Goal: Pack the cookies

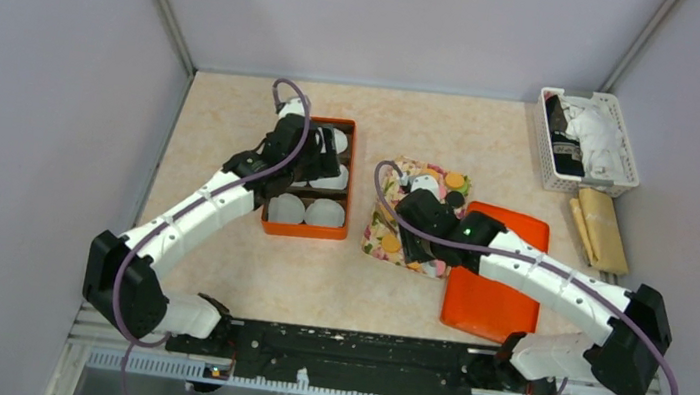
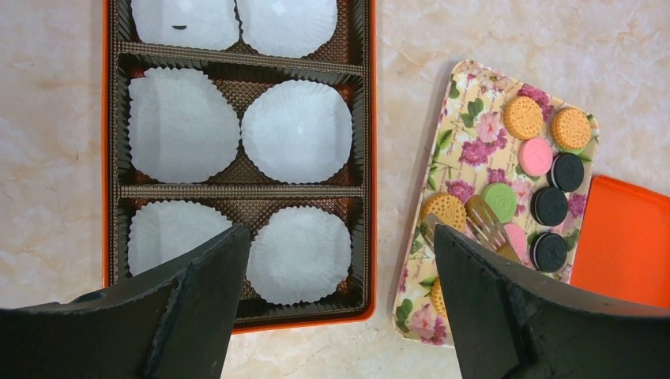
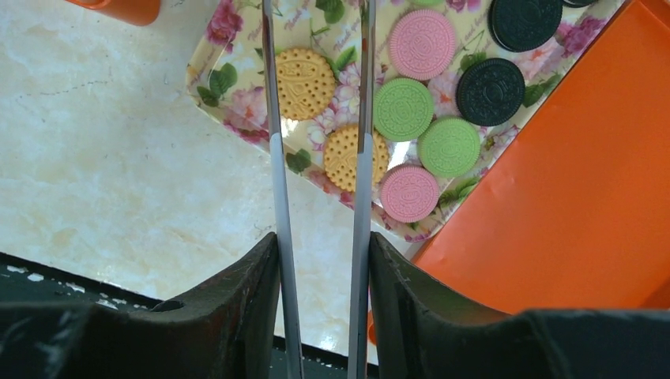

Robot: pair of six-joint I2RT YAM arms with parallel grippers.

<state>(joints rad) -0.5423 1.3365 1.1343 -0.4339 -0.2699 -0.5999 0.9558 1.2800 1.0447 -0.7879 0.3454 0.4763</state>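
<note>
The cookies (image 3: 404, 109) are orange, pink, green and black discs lying on a floral tray (image 3: 237, 110), also seen in the left wrist view as cookies (image 2: 523, 117). My right gripper (image 3: 322, 241) is shut on metal tongs (image 3: 276, 181), whose two blades reach out over the tray. Two orange cookies (image 3: 304, 73) show between the blades; the tips run out of that view. From the left wrist the tongs' tip (image 2: 486, 225) hangs over the tray (image 2: 466, 118). My left gripper (image 2: 340, 233) stands wide open and holds nothing, above the orange box (image 2: 371, 158) of white paper cups (image 2: 296, 130).
An orange lid (image 1: 495, 296) lies right of the floral tray (image 1: 387, 232), under my right arm. The orange box (image 1: 347, 187) sits left of the tray. A white basket (image 1: 587, 141) of cloths and a brown packet (image 1: 602, 229) are at the far right.
</note>
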